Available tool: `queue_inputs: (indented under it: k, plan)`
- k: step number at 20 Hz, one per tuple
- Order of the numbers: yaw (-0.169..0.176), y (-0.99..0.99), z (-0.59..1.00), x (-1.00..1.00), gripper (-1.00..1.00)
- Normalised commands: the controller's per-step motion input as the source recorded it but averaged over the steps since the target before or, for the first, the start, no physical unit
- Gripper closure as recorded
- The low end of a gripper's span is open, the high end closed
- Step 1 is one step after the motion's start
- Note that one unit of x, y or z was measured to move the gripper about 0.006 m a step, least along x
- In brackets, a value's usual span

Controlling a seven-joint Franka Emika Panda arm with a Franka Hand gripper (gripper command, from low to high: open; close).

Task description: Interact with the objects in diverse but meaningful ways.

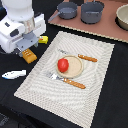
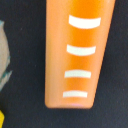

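- White Franka arm (image 1: 20, 27) sits at the exterior view's left, over the black table (image 1: 112, 95); its pincer (image 1: 25, 50) points down at the orange ridged biscuit block (image 1: 30, 56).
- Pincer state: open. The fingertips show apart in the exterior view, and no finger shows in the wrist view. It is not holding the block.
- The wrist view is almost filled by the orange block (image 2: 80, 55), a long tapered slab with four pale curved ridges across it, lying on the dark surface.
- Yellow red-marked packet (image 1: 43, 39) lies just beside the pincer, toward the woven beige placemat (image 1: 95, 65); a yellow corner (image 2: 1, 120) shows at the edge of the wrist view, probably the same packet, though too little is visible to be sure.
- White-blue fish (image 1: 13, 74) lies on the table near the pincer, on the near side, apart from the block.
- Red tomato (image 1: 62, 64) rests on a small round tan plate (image 1: 75, 67) at the middle of the placemat, well apart from the pincer.
- Two orange-handled utensils flank the plate: one beyond it (image 1: 86, 58), one on the near side (image 1: 70, 82), fork-like.
- Far from the pincer, on a brown board (image 1: 107, 27): a dark grey saucepan and a dark grey pot side by side, and a pale bowl (image 1: 123, 17) at the frame edge.
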Motion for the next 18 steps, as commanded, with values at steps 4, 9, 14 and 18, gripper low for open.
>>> queue_inputs:
  k: [4, 9, 14, 18]
  plan:
    - [0.013, -0.02, -0.32, -0.14, -1.0]
    - [0.016, 0.0, -0.14, -0.03, 1.0]
    - [0.002, 0.0, -0.07, 0.0, 1.0]
    - [0.005, 0.0, -0.13, 0.0, 1.0]
